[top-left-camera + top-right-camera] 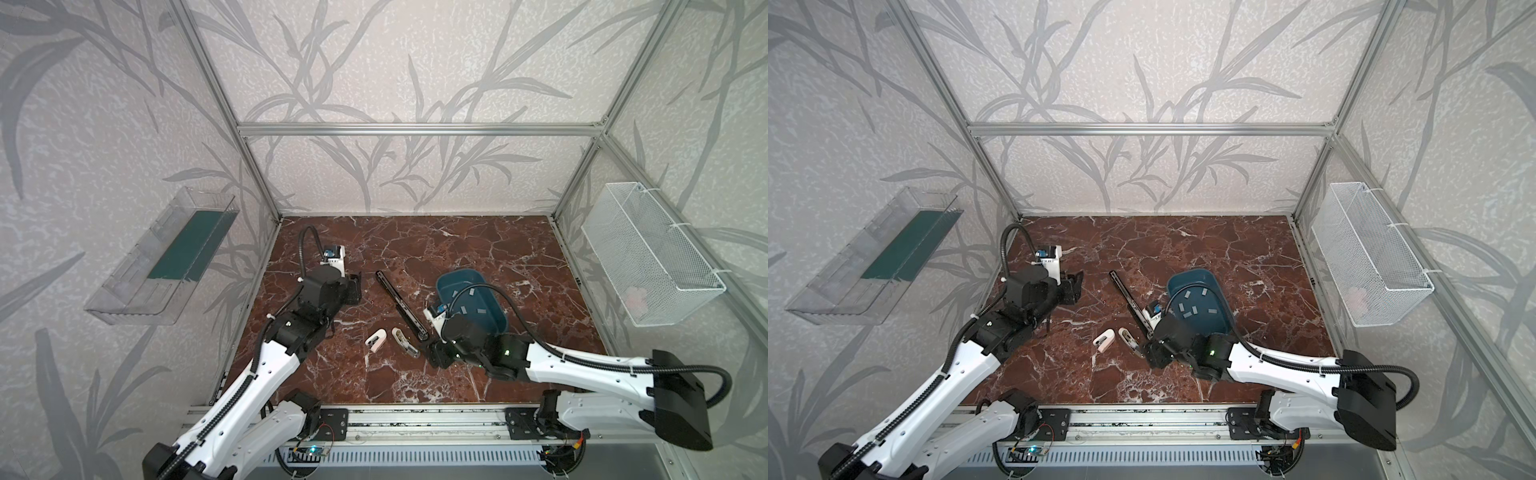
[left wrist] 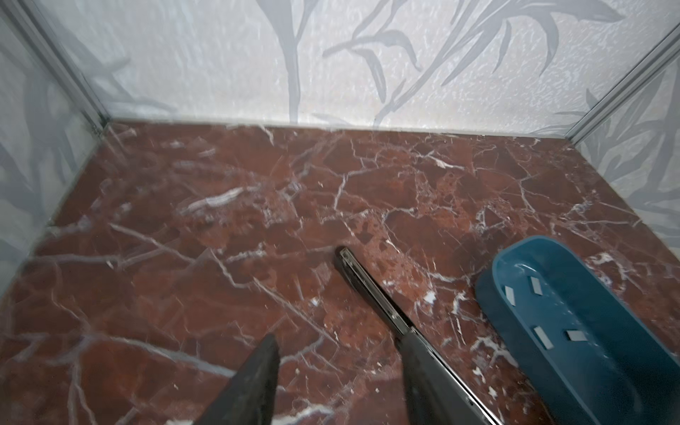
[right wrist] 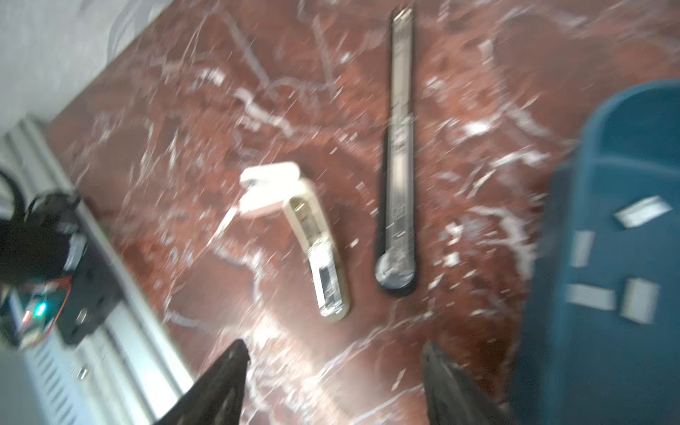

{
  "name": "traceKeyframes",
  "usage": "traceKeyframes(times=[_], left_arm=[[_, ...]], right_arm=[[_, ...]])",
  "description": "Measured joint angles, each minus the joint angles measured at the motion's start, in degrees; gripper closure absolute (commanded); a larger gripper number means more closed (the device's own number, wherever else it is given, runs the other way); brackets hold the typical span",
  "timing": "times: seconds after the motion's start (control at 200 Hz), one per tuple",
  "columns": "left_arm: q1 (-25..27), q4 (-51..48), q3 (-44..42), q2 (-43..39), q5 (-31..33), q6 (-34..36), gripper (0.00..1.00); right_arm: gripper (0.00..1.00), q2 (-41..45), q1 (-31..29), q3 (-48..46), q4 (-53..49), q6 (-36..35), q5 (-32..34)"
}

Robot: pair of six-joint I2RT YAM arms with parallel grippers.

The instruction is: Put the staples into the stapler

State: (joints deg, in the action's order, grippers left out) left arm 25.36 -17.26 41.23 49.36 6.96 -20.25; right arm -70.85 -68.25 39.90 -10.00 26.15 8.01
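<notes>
**Top views.** Staples: several short, flat, grey metallic strips, loose and apart on the floor of a blue tray, right of centre on the marble table. Near end of the tray masked by the right arm. Left of the tray, a long black stapler, opened flat and laid diagonally. Lower centre, a small pale stapler, opened out. Left gripper at centre left, jaws apart and empty. Right gripper just below the tray, jaws largely masked by its own wrist.

**Left wrist view.** Fingers parted over bare marble, nothing between them, lower portions cut off by the bottom edge. Black stapler running from centre to lower right, partly behind one finger. Four staples showing in the tray at right; rest of the tray out of frame.

**Right wrist view.** Blurred throughout. Jaws wide at bottom centre, holding nothing. Staples as pale grey rectangles in the tray at the right edge, fine detail unreadable. White top of the small stapler possibly hinged to its cream base; hard to confirm.
</notes>
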Motion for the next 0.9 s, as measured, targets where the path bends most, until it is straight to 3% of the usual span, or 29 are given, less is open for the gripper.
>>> traceKeyframes(times=[0.2,0.435,0.675,0.9], left_arm=[[0.0,3.21,-9.6,1.03,-6.62,-6.21,0.51],[0.0,4.13,-17.11,-1.6,-7.08,-8.9,0.5],[0.0,4.79,-20.74,-5.95,-7.13,-10.6,0.49],[0.0,5.79,-21.11,-5.64,-7.76,-11.8,0.49]], right_arm=[[0.24,-2.64,-2.58,-2.19,1.03,1.53,-0.55],[0.22,-6.93,0.28,-7.37,10.19,0.98,-2.23],[0.25,-19.47,3.61,-4.15,19.8,-0.52,-7.63],[0.31,-24.63,4.13,-0.52,24.02,-1.14,-10.05]])
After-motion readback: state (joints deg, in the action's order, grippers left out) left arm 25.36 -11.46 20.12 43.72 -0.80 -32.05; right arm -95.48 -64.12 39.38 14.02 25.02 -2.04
